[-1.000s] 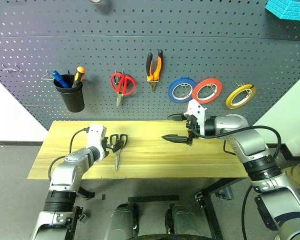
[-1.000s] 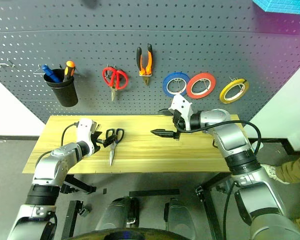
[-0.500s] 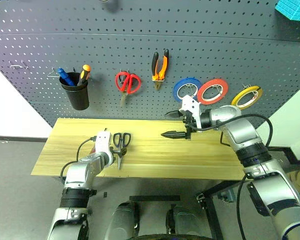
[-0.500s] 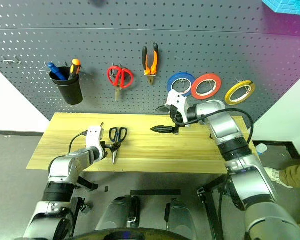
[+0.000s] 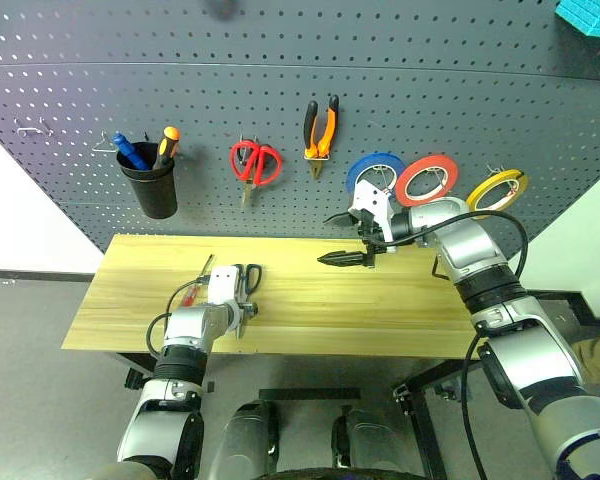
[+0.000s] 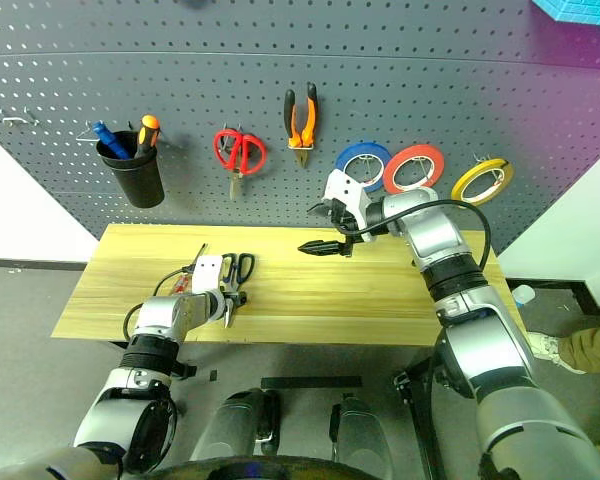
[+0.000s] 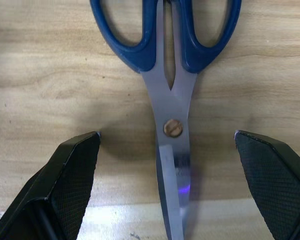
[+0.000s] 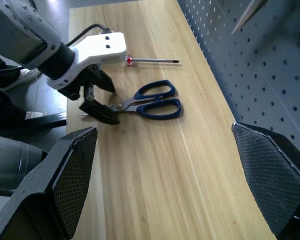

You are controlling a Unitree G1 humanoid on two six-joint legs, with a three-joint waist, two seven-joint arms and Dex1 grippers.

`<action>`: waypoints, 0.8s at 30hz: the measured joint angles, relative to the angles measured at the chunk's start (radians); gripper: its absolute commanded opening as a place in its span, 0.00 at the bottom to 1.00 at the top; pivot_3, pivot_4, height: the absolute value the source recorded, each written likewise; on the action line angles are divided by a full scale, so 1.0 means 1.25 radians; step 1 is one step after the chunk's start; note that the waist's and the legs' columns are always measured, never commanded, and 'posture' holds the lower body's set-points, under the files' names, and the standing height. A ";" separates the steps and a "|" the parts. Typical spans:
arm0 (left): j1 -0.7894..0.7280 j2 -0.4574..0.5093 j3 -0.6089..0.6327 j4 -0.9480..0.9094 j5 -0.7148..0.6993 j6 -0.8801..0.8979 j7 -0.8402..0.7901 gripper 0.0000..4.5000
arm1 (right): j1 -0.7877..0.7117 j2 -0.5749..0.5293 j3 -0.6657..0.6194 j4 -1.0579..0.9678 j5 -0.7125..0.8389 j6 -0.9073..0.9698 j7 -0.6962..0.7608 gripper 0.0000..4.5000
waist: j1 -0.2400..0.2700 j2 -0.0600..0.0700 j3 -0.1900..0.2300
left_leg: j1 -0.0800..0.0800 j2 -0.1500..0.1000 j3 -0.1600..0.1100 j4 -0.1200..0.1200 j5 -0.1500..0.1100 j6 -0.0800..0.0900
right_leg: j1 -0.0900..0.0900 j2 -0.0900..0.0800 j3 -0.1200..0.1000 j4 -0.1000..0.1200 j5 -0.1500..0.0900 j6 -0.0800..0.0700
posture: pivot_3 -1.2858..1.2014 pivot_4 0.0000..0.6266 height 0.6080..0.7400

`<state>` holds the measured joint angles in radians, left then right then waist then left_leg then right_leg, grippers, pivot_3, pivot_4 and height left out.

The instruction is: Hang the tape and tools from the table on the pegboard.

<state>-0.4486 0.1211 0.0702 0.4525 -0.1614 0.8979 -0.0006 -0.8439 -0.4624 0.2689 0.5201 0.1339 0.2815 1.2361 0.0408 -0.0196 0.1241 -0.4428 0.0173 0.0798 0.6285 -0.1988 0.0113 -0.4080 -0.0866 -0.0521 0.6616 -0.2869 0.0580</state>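
Pick-up of the scissors (image 7: 172, 100): the left gripper (image 7: 170, 185), jaws spread wide and empty, straddles the blades flat on the table (image 5: 380, 310); next, probably closing squarely, while the right gripper (image 5: 345, 240) hangs open, empty, near the pegboard (image 5: 280, 90).

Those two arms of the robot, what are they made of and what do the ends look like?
Both arms are silver-grey rounded metal segments with black bands at the joints and thin black cables looping alongside. Each wrist carries a white boxy housing. The left gripper and right gripper each end in two black wedge-shaped fingers whose inner pads have a fine cross-hatched texture.
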 measured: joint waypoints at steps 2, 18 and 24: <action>0.000 -0.002 0.003 0.001 0.001 -0.004 0.007 1.00 | 0.000 0.000 -0.001 0.000 -0.001 0.000 0.008 0.99 | -0.001 0.001 0.002 | 0.000 0.000 0.000 0.000 0.000 0.000 | 0.000 0.000 0.000 0.000 0.000 0.000 | 0.57 0.25 1.00; -0.001 0.004 0.036 0.003 0.001 -0.008 0.017 0.11 | 0.014 0.000 -0.007 -0.002 0.000 -0.003 0.006 1.00 | 0.000 0.006 0.010 | 0.000 0.000 0.000 -0.001 0.000 0.000 | 0.000 -0.001 0.000 -0.001 0.000 0.000 | 0.57 0.26 1.00; 0.001 0.029 0.020 0.001 0.003 -0.006 -0.027 0.11 | 0.015 -0.001 -0.034 -0.003 0.008 0.005 -0.002 1.00 | 0.000 0.005 0.011 | 0.000 0.000 0.000 -0.002 0.000 0.000 | 0.000 -0.001 0.000 -0.002 0.000 0.000 | 0.57 0.24 1.00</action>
<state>-0.4471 0.1577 0.0954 0.4542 -0.1582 0.8906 -0.0344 -0.8250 -0.4638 0.2264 0.5169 0.1441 0.2883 1.2339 0.0401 -0.0128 0.1376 -0.4428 0.0170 0.0798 0.6256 -0.1989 0.0113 -0.4084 -0.0874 -0.0524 0.6589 -0.2870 0.0577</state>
